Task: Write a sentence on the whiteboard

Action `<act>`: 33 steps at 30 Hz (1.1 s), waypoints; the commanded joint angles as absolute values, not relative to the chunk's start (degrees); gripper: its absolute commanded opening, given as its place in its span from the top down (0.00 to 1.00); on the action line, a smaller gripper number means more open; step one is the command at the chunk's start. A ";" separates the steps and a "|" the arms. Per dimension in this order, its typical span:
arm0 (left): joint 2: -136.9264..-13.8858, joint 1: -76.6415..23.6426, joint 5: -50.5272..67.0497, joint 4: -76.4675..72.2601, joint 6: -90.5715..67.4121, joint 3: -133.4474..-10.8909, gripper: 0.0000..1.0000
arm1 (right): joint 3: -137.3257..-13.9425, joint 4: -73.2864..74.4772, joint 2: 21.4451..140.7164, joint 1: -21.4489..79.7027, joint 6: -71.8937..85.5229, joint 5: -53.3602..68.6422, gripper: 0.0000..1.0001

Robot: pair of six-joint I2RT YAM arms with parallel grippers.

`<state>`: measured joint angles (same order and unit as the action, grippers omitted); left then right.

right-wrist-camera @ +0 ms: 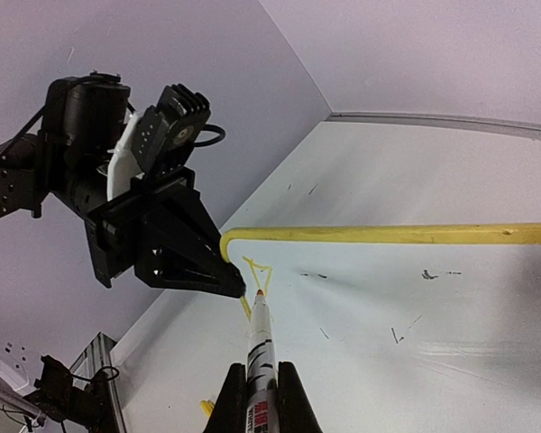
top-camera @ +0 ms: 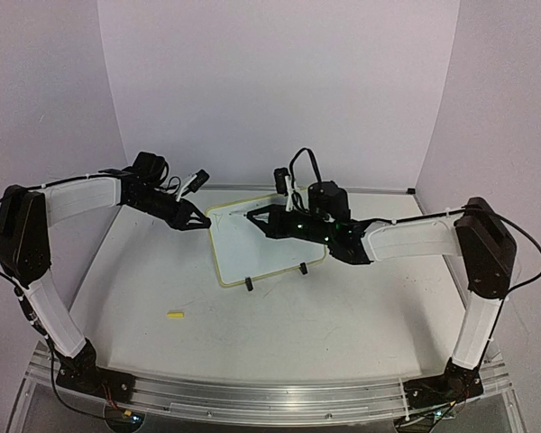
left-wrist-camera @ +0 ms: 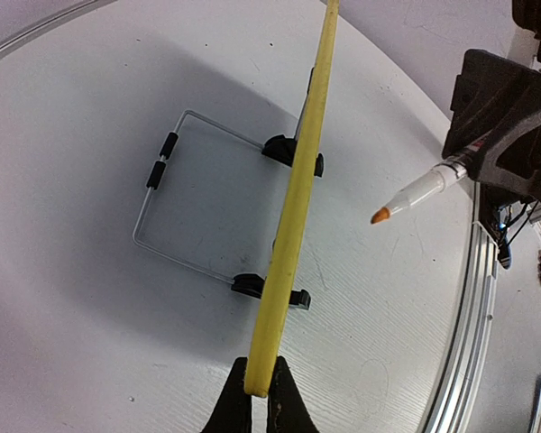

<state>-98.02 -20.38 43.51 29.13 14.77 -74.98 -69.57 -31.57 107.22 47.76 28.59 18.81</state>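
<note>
The whiteboard (top-camera: 266, 248) stands tilted on two black feet at mid-table, its rim yellow. My left gripper (top-camera: 202, 223) is shut on the board's left edge; in the left wrist view the yellow rim (left-wrist-camera: 298, 198) runs edge-on out from between the jaws of the left gripper (left-wrist-camera: 260, 395). My right gripper (right-wrist-camera: 259, 377) is shut on a white marker (right-wrist-camera: 261, 347), orange tip pointing at the board's upper left corner. Of the sentence, one yellow angular stroke (right-wrist-camera: 263, 269) shows just beyond the tip. In the left wrist view the marker tip (left-wrist-camera: 381, 216) stands slightly off the board face.
A small yellow cap (top-camera: 175, 315) lies on the table left of the board. A wire stand (left-wrist-camera: 173, 191) props the board from behind. A few short dark marks (right-wrist-camera: 433, 274) dot the board face. Walls close the back and both sides.
</note>
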 commanded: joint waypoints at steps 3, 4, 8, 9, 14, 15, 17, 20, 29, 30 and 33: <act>-98.27 -21.80 39.92 31.70 16.37 -75.67 1.00 | -73.79 -32.70 109.85 47.45 29.57 19.59 1.00; -98.27 -21.80 39.91 31.72 16.38 -75.67 1.00 | -74.04 -32.74 110.29 47.42 29.61 19.65 1.00; -98.27 -21.83 39.90 31.73 16.46 -75.71 1.00 | -75.02 -32.34 111.32 47.33 29.66 19.69 1.00; -98.28 -21.85 39.93 31.74 16.42 -75.75 1.00 | -75.24 -32.12 111.50 47.32 29.69 19.64 1.00; -98.36 -21.89 39.83 31.83 16.45 -75.80 1.00 | -75.48 -31.33 112.03 47.26 29.90 18.91 1.00; -98.37 -21.88 39.83 31.84 16.46 -75.84 1.00 | -75.47 -31.15 112.12 47.23 29.98 18.58 1.00; -98.36 -21.88 39.81 31.85 16.47 -75.85 1.00 | -75.49 -30.88 112.31 47.18 30.22 18.03 1.00; -98.30 -21.88 39.83 31.87 16.44 -75.85 1.00 | -75.67 -30.55 112.79 47.09 30.40 17.87 1.00; -98.30 -21.90 39.83 31.84 16.51 -75.85 1.00 | -77.56 -28.40 114.36 47.10 29.33 19.79 1.00; -98.29 -21.89 39.82 31.89 16.55 -75.85 1.00 | -77.56 -28.21 114.47 47.08 29.32 19.93 1.00; -98.26 -21.88 39.81 31.92 16.53 -75.85 1.00 | -76.87 -27.90 114.52 47.03 29.44 20.18 1.00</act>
<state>-98.00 -20.47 43.33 29.39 14.98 -75.00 -75.55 -28.63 113.20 47.29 30.00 20.17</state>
